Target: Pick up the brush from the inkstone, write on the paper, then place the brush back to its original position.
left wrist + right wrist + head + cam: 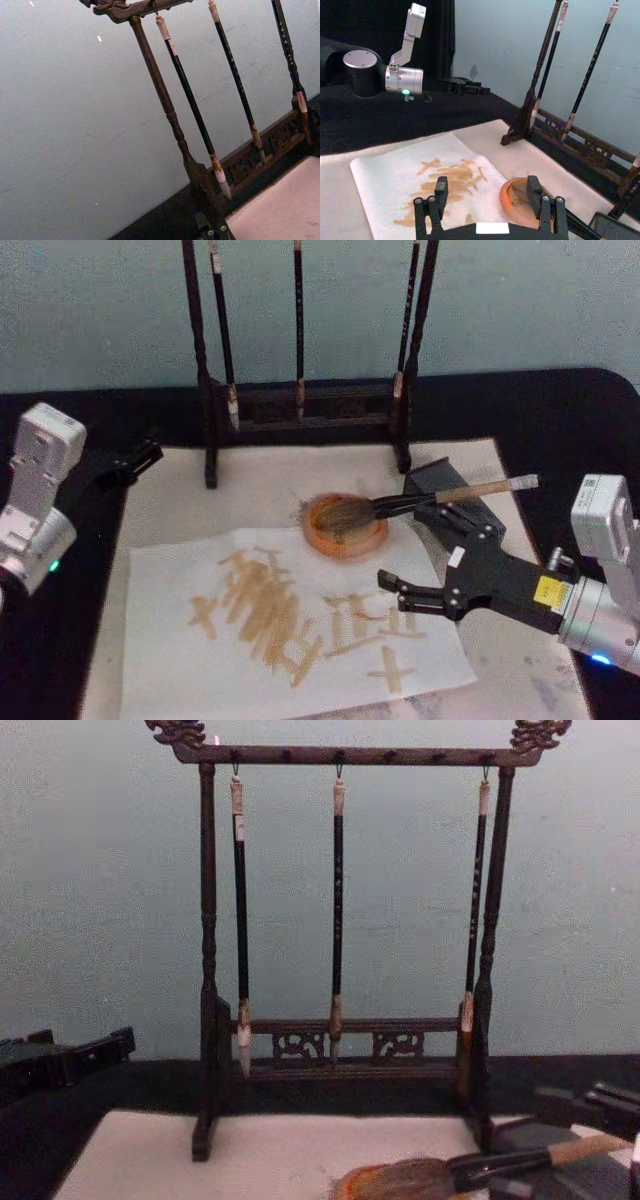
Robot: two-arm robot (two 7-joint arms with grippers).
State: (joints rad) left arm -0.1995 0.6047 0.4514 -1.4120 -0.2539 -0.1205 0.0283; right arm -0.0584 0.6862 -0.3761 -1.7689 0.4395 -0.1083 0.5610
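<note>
Hovering my wide-open right gripper (388, 590) over the cream paper sheet's (160, 640) right edge, I see the bushy tan-handled brush (430, 502) just beyond, bristles in the orange inkstone (345, 528), handle pointing right.

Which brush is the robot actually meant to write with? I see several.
Start at the tall dark wooden rack at the back, where three slim black brushes hang. In front sits a round orange dish. The fat brush with bushy brown-grey bristles and pale tan handle lies across it, the one not hanging.
</note>
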